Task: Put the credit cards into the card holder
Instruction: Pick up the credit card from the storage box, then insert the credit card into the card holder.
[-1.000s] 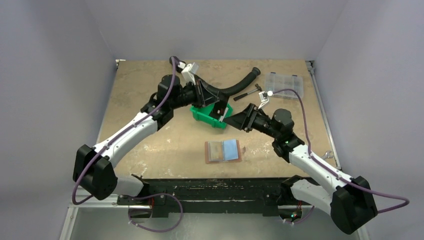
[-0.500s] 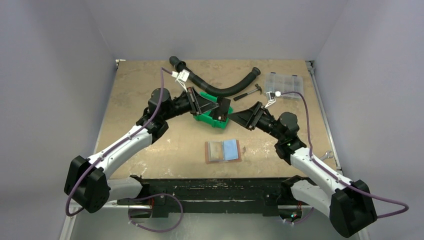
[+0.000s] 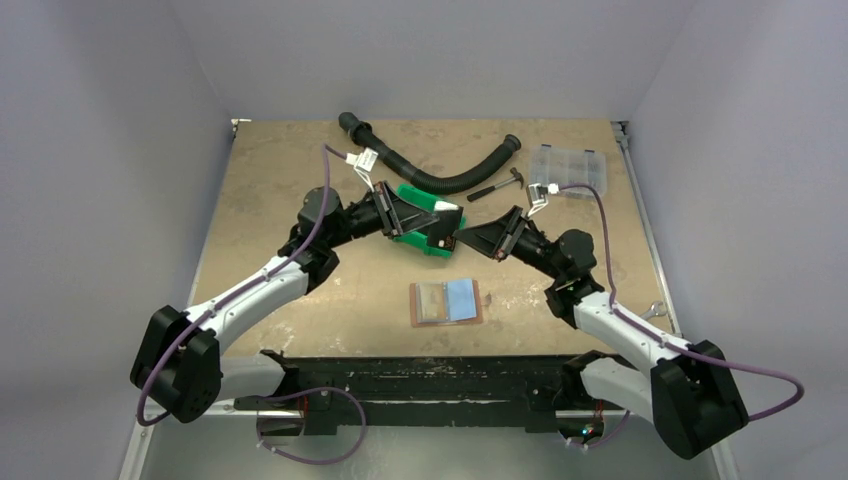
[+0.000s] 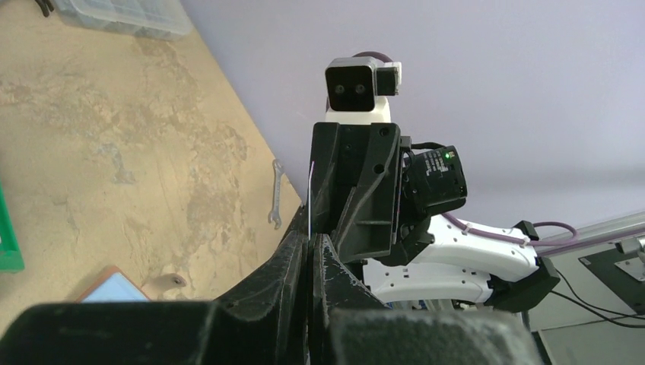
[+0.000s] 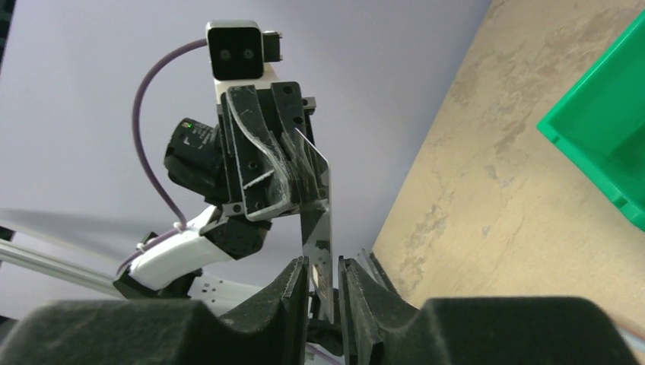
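Above green bin's (image 3: pixel 410 194) right end: one card (image 5: pixel 318 228), pinched by left gripper (image 4: pixel 310 242); right gripper (image 5: pixel 323 283) narrowly spread astride its free edge.

**Worktop and what is laid on it**

A sandy, mottled worktop (image 3: pixel 270 190) is seen. At the back a black ribbed hose (image 3: pixel 445 184), a hammer (image 3: pixel 497 186) and a clear compartment box (image 3: pixel 570 166) are laid. A green bin (image 3: pixel 415 197) is set mid-worktop. The card holder (image 3: pixel 430 303) is spread open nearer the front, with a wrench (image 3: pixel 655 311) at the right edge.
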Available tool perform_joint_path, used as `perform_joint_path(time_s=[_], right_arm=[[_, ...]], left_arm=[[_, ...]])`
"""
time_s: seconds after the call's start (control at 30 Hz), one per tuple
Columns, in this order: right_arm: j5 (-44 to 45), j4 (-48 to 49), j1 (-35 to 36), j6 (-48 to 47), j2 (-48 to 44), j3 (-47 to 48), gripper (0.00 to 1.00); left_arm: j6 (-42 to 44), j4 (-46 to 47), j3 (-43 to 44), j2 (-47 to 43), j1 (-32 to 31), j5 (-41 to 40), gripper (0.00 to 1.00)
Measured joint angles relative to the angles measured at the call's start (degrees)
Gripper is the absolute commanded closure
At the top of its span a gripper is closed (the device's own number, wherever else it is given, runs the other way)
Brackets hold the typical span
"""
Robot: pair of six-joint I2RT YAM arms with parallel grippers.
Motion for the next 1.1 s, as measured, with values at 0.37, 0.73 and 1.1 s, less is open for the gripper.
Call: perform_joint_path(time_s=[0.37,0.73,1.1], right_arm=[[-2.9,0.5,-2.4,0.5,1.6,-3.1,1.0],[-1.7,-45.5,-5.2,-32.2,-0.1,5.6,1.0],[-7.7,-61.6,-5.2,-44.8,11.4,7.0,1.0]], left_arm=[[2.0,-2.9,-3.7,0.4,-3.3,-3.5,0.64],[14.3,-30.8,-4.3,5.4,-7.2,-14.8,0.74],[14.3,-26.0,-4.8,15.0,-13.9,-15.8,0.91]])
